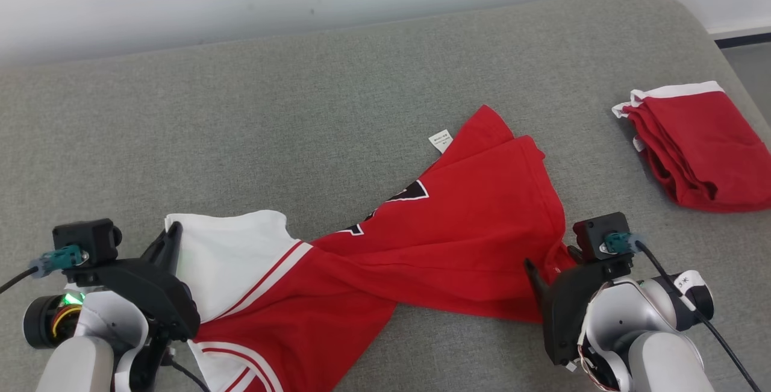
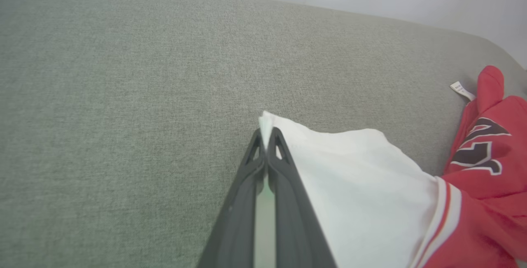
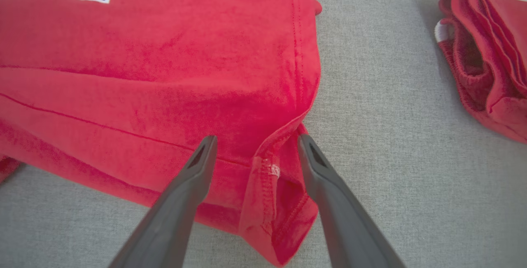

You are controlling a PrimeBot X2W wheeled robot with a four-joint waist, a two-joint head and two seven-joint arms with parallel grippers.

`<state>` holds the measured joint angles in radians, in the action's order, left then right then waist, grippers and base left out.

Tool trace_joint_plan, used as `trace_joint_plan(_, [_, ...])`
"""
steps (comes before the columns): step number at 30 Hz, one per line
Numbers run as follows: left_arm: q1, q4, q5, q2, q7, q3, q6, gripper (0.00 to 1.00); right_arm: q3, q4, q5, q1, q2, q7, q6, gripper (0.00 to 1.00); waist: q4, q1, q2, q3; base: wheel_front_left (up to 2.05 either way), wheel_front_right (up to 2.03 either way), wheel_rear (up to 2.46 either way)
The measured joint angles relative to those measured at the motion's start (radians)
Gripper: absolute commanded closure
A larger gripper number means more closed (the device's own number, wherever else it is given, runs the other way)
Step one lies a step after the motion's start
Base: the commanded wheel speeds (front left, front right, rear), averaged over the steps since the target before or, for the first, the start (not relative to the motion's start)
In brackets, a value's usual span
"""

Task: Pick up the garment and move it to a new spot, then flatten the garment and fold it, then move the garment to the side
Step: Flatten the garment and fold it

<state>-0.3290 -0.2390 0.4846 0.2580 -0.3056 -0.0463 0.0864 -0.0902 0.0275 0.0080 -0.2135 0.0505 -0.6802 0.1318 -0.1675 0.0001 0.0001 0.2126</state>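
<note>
A red garment (image 1: 458,223) with white sleeves and a black print lies twisted across the grey padded surface (image 1: 301,109). At the lower left, my left gripper (image 1: 173,232) is shut on the corner of its white sleeve (image 2: 362,177); in the left wrist view a bit of white cloth pokes out above the closed tips of the gripper (image 2: 266,136). My right gripper (image 1: 551,262) stands open over the garment's lower right corner. In the right wrist view its fingers (image 3: 256,140) straddle the bunched red hem (image 3: 271,169), one on each side.
A second red and white garment (image 1: 699,151) lies folded near the surface's right edge, also in the right wrist view (image 3: 486,54). A small white label (image 1: 440,139) sticks out at the garment's far end. A pale wall runs behind the surface.
</note>
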Motion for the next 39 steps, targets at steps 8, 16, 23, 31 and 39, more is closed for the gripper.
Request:
trace_joint_plan(8, [-0.004, 0.000, 0.003, -0.002, -0.004, -0.014, -0.002, 1.00, 0.008, 0.021, -0.086, 0.003, 0.000, -0.041, 0.000, 0.00, 0.009, 0.0000, 0.0000, 0.009, 0.00, 0.00, 0.00])
trace_joint_plan(16, [-0.003, -0.010, 0.009, -0.001, 0.001, -0.018, -0.001, 1.00, 0.041, 0.031, -0.088, 0.021, 0.000, -0.039, 0.000, 0.00, 0.003, -0.0002, 0.0000, 0.007, 0.00, 0.00, 0.00])
trace_joint_plan(23, [-0.003, -0.016, 0.010, 0.002, 0.010, -0.023, 0.001, 1.00, 0.035, 0.055, -0.043, 0.018, 0.000, -0.029, 0.000, 0.57, 0.004, -0.0002, -0.0001, 0.007, 0.00, 0.00, 0.00])
trace_joint_plan(31, [-0.006, -0.025, 0.010, 0.004, 0.034, -0.026, 0.000, 1.00, 0.038, 0.075, -0.006, 0.005, 0.000, -0.003, 0.000, 1.00, 0.015, -0.0001, -0.0002, 0.012, 0.00, 0.00, 0.00])
trace_joint_plan(39, [-0.037, -0.002, 0.023, 0.006, 0.135, 0.004, 0.002, 1.00, 0.068, 0.050, 0.258, -0.016, 0.000, 0.120, 0.000, 1.00, 0.017, -0.0001, -0.0002, -0.002, 0.00, 0.00, 0.00])
